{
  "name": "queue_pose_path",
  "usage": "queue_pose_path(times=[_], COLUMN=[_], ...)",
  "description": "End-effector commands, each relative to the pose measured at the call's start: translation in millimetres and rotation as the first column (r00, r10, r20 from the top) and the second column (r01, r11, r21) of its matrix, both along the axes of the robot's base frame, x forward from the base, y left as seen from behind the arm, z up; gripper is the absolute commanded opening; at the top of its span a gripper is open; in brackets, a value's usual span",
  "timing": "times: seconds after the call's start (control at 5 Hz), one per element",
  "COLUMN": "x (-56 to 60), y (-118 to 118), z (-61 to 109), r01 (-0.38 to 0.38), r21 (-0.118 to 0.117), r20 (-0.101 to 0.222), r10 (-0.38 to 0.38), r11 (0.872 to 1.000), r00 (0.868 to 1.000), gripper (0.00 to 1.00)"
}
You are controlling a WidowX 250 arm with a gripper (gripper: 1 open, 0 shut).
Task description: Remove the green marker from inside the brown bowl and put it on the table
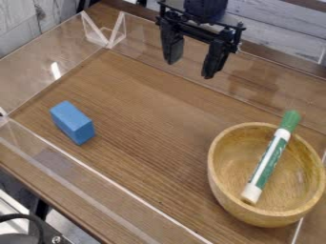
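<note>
Camera view, sole entry. Item one: the end effector (pixel 193 55), dark, two-fingered, hanging at the far middle of the bench (pixel 152 105) with its fingers pointing down and standing well apart, nothing between them. Item two: the brown bowl (pixel 227 187), round, shallow, thick-rimmed, at the near right corner, close against the clear acrylic wall. Item three: the green marker (pixel 270 157), white barrel, green cap, lying inside the bowl on a slant, cap end propped on the far rim and the other end down in the hollow toward you. Item four: a blue block (pixel 72 122), left of centre, well apart from both bowl and arm, no part of this job. Step in hand, as you should judge it: the approach, since the arm is well apart from the bowl and the marker is untouched. To do it well, bring the open fingers over the middle of the barrel, turn the wrist so they straddle the barrel across its width, and come down clear of the thick rim. Close only once the barrel sits between the fingers; a slim round barrel may roll off a pinch near its end. Lift straight before carrying it to bare wood. Writing: white lettering runs along the green label on the barrel, too small to read; no brand can be made out.
</note>
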State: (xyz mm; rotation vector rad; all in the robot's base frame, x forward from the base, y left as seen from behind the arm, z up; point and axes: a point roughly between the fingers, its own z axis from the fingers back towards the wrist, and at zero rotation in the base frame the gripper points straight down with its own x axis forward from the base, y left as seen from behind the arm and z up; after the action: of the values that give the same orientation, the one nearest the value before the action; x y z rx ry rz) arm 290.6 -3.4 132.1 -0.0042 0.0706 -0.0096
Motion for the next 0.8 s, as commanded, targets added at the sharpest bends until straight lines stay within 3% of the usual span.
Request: queue_pose_path(times=[0.0,0.6], x=[-1.5,-10.3], y=[-8.0,-83.5], z=[-6.5,-6.2], r01=[-0.003,0.022], r21=[-0.005,-0.050], r20=[-0.014,0.049], r10=[0.003,-0.019], r11=[1.000,0.999], r00=[1.000,0.999], gripper=[1.00,1.00])
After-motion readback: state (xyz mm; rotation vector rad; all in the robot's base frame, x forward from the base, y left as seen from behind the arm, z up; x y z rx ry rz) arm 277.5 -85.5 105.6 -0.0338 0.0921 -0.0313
